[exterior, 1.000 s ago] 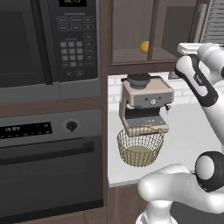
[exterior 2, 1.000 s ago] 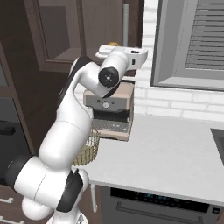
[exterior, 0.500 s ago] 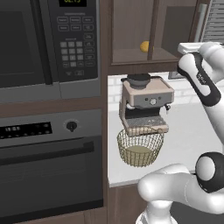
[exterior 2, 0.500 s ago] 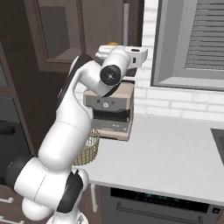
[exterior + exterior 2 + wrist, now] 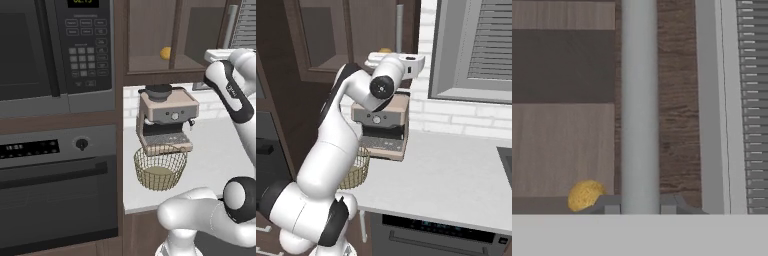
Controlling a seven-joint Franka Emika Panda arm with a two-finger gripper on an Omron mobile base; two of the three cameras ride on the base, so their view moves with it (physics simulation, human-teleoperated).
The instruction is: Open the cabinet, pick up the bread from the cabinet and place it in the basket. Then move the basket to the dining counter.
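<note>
Two finger tips of your gripper (image 5: 640,209) sit pressed against either side of the silver bar handle (image 5: 639,105) in the hand view, so the pincer is nearly closed and has hold of that handle on the cabinet (image 5: 155,35). Sweeping the left base view from nine o'clock across, you pass the microwave (image 5: 55,50) over the dark oven (image 5: 55,185), then the cabinet's glass-panelled door with the bread (image 5: 165,53) visible behind it on the shelf, at about twelve o'clock. Below that stands the coffee machine (image 5: 166,121) on the white worktop (image 5: 215,155), and the basket (image 5: 160,166) sits just in front of it, at about six o'clock from the machine, apart from the bread. The arm rises at three o'clock with its hand up at the handle. In the hand view the bread (image 5: 585,194) lies at seven o'clock, just left of the handle behind the door, and the window blinds (image 5: 754,105) run down the three o'clock side.
</note>
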